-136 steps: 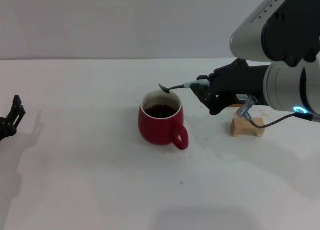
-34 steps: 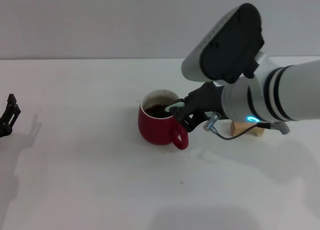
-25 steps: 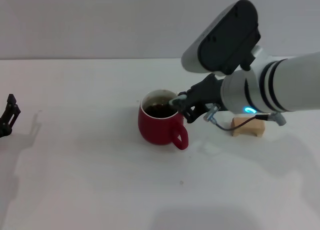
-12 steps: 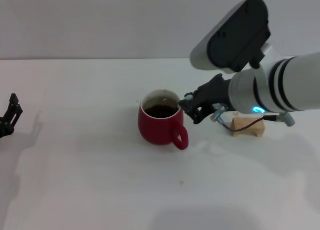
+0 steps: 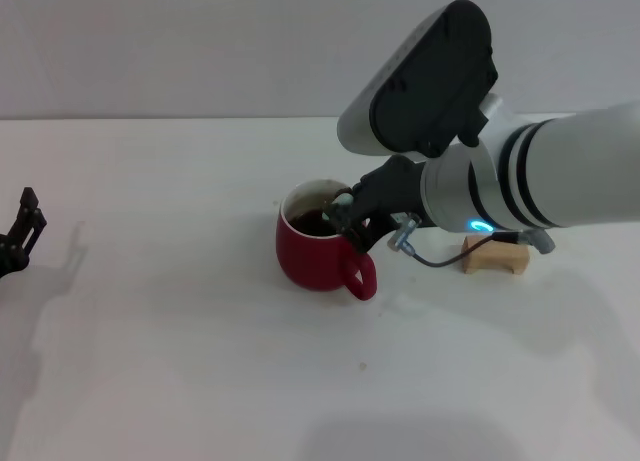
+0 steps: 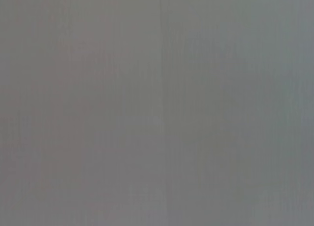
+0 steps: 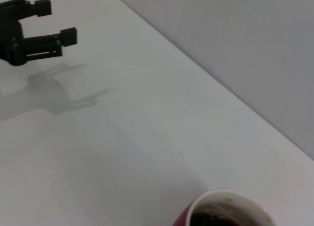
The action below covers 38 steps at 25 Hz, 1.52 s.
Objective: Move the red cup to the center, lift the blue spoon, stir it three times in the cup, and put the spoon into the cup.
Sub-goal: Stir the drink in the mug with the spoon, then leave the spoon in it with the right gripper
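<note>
The red cup (image 5: 318, 249) stands near the middle of the white table, with dark liquid inside and its handle toward me. It also shows in the right wrist view (image 7: 223, 212). My right gripper (image 5: 347, 217) hangs over the cup's right rim, fingers dipping toward the liquid and closed. The blue spoon is held in the fingers, its bowl down inside the cup. My left gripper (image 5: 24, 229) is parked at the table's far left, open and empty. It shows in the right wrist view (image 7: 55, 21) too.
A small tan wooden block (image 5: 494, 254) sits on the table (image 5: 180, 341) to the right of the cup, partly under my right forearm. A cable loops from the right wrist near it. The left wrist view shows only grey.
The right gripper has been circling at the cup: over the rim, out to its right half a second ago, now back left over the rim. The cup and the left arm have not moved.
</note>
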{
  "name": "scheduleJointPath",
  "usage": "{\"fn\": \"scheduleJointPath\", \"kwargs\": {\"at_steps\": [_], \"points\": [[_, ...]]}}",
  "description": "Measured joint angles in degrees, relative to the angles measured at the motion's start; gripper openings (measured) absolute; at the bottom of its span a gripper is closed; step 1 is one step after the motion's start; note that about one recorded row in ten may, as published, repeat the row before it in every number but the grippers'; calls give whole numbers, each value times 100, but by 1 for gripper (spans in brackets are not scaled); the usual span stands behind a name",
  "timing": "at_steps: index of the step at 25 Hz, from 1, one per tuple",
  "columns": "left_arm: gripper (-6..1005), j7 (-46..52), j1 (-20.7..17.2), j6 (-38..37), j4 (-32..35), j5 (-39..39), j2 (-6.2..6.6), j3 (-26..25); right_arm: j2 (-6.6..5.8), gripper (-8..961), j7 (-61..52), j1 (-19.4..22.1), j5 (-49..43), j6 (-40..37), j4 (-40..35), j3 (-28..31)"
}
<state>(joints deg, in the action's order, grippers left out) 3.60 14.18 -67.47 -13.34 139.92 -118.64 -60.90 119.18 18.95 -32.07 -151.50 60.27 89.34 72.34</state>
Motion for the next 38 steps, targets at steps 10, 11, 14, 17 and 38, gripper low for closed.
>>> {"fn": "scheduleJointPath", "kwargs": {"at_steps": [10,11,14,17,38], "points": [[852,0,15,2,-3,12,-2,0,-17,146,-5,-165,-118,-345,-423,265],[852,0,15,4,-3,18,-1,0,-19,146,-5,-142,-119,-335,-410,277],[852,0,21,8,-3,26,-2,-1,-23,147,-5,-29,-122,-266,-320,290],[852,0,28,11,-3,30,-2,-1,-18,147,-5,46,-124,-182,-216,251],[852,0,37,-21,-2,35,-7,-1,-11,149,-1,-247,-95,-501,-531,78]]}}
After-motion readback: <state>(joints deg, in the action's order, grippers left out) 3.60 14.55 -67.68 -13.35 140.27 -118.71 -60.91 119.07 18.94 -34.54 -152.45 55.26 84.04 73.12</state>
